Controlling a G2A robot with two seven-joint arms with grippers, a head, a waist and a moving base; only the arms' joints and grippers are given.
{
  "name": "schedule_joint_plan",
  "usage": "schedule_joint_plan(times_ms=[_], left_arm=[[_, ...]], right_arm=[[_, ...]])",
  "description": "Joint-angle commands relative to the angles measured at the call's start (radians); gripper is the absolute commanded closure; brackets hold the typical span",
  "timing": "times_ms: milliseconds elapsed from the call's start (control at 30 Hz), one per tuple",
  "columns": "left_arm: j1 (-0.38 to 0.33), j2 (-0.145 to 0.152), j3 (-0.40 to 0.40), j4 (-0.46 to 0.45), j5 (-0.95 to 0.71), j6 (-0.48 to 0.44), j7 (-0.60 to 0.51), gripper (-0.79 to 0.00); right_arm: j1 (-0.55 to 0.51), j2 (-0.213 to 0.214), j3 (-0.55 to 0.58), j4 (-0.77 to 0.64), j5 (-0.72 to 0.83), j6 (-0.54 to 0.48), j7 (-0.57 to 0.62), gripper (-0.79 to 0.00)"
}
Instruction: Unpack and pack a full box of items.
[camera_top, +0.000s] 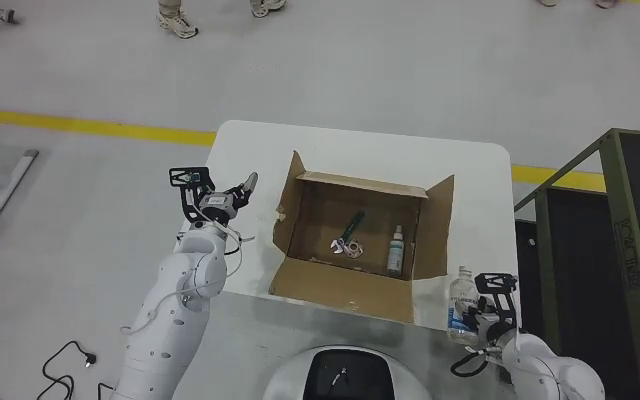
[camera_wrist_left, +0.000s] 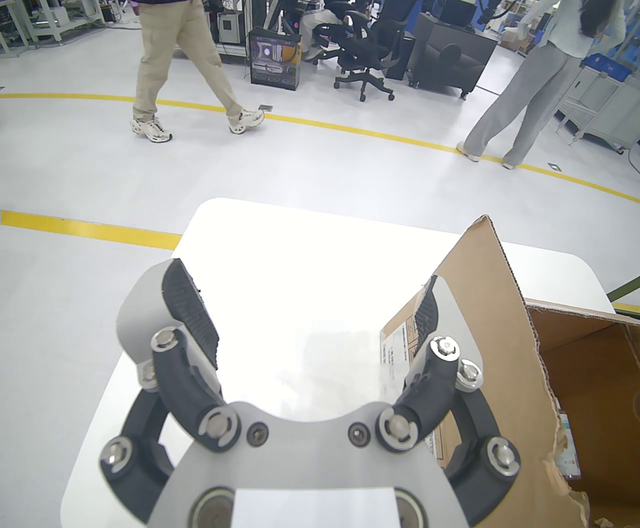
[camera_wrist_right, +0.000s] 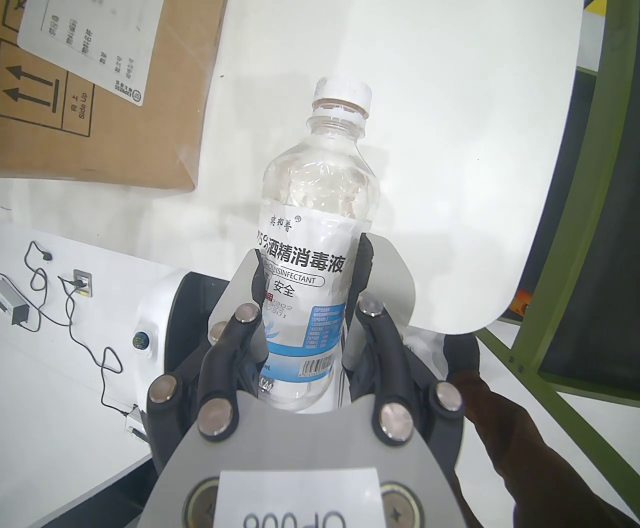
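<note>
Open brown cardboard box (camera_top: 345, 290) on white rounded desk (camera_top: 380, 150), bare desk beyond box's far flap, left hand (camera_wrist_left: 303, 300) spread wide beside its left flap, right hand (camera_wrist_right: 309, 270) clamped on clear white-capped plastic bottle (camera_wrist_right: 320, 200) off its right near corner, inside box small spray bottle (camera_top: 396, 250), green-handled wrench (camera_top: 350, 232)

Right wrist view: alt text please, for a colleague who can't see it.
The right end effector is shut on a clear, white-capped bottle, gripping its labelled lower half. Behind it lie the white table and one side of the cardboard box, apart from the bottle.
</note>
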Motion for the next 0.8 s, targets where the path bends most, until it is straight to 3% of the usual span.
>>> schedule_joint_plan(times_ms=[0, 400, 767], left_arm=[[0.0, 0.0, 0.0, 0.0, 0.0, 0.0, 0.0, -0.785], [0.0, 0.0, 0.0, 0.0, 0.0, 0.0, 0.0, -0.785], [0.0, 0.0, 0.0, 0.0, 0.0, 0.0, 0.0, -0.785]], right_arm=[[0.018, 0.002, 0.0, 0.025, -0.006, 0.008, -0.004, 0.0], [0.128, 0.008, -0.063, 0.155, -0.053, 0.036, -0.021, 0.0], [0.145, 0.015, -0.083, 0.173, -0.064, 0.045, 0.001, 0.0]])
